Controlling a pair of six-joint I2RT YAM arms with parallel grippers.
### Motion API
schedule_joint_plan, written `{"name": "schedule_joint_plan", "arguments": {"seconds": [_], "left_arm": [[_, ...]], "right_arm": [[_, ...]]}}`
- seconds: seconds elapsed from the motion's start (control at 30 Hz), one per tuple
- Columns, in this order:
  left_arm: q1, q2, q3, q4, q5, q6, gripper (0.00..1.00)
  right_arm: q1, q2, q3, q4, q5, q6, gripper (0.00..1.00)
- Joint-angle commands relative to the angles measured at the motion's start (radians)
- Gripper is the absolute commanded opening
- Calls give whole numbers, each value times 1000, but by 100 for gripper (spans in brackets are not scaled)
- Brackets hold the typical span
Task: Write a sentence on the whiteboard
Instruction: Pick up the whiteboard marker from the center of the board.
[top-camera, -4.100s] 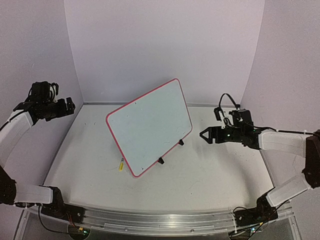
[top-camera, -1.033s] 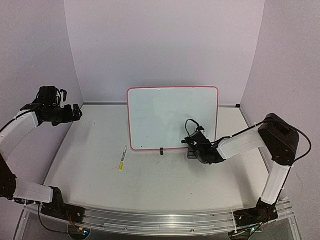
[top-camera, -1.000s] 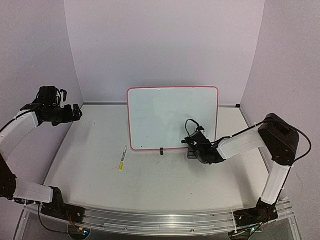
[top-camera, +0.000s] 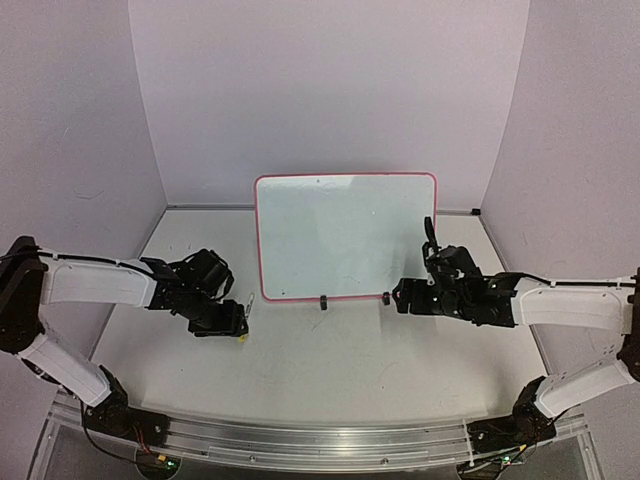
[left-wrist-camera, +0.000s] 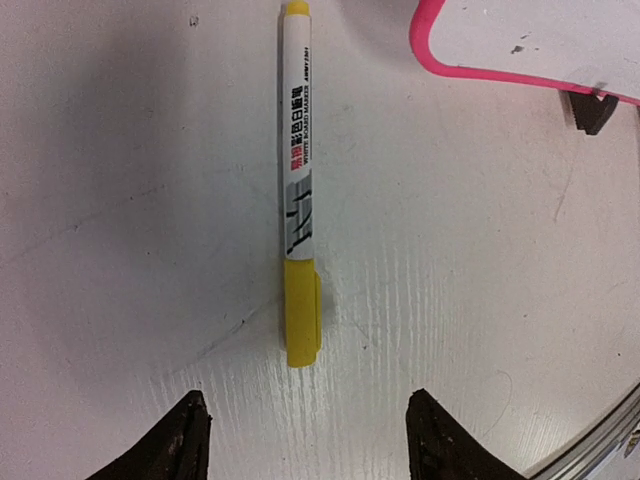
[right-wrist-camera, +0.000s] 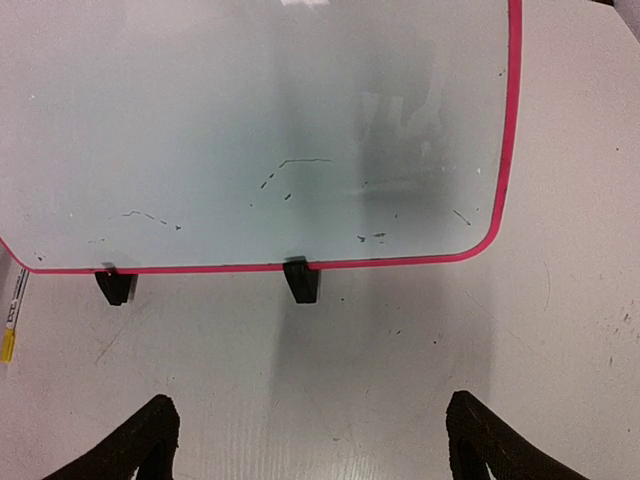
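Two-armed rig at a pale table, pictured from overhead and from both wrists. Dominating the middle of the tabletop: the whiteboard, upright, long side down, face toward the arm bases, thin red-pink border all round. Stands between the two reaching arms.

In front of the right part of its bottom edge, the right gripper, low over the table. Fingers spread wide apart and empty, aimed at the board's lower edge in the wrist view.

Off the board's lower left corner, the left gripper, lowered close to the tabletop. Likewise spread wide, gripping nothing.

Just ahead of its black fingertips, flat on the table: a marker, white barrel with printed lettering, yellow cap nearest the gripper, yellow tail end pointing away. Touched by neither finger. Lies near the board's lower left corner, clear of the red-pink border.

Under the bottom edge, two small black clip feet, spaced apart along that edge and resting on the table.

Smallest of all, on the board's lower half: scattered dark flecks and short dashes, too faint and broken to read as words.
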Motion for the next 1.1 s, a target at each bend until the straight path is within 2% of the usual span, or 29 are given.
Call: {"name": "schedule_joint_plan", "arguments": {"seconds": [0.0,0.4,0.8,1.07], "left_arm": [[-15,88,86,31,-75,-18,59],[-19,214,157,3,-110,-2,25],[-19,264,157,6,-99,-11,25],[-22,290,162,-21,-87,-11,15]], "right_arm": [[0,-33,24,-11,-56,7,88],[-1,-56,10,-11,-77,13,89],[-1,-42,12,-10,-76,18,90],[-1,-31,10,-10,-74,24,90]]}}
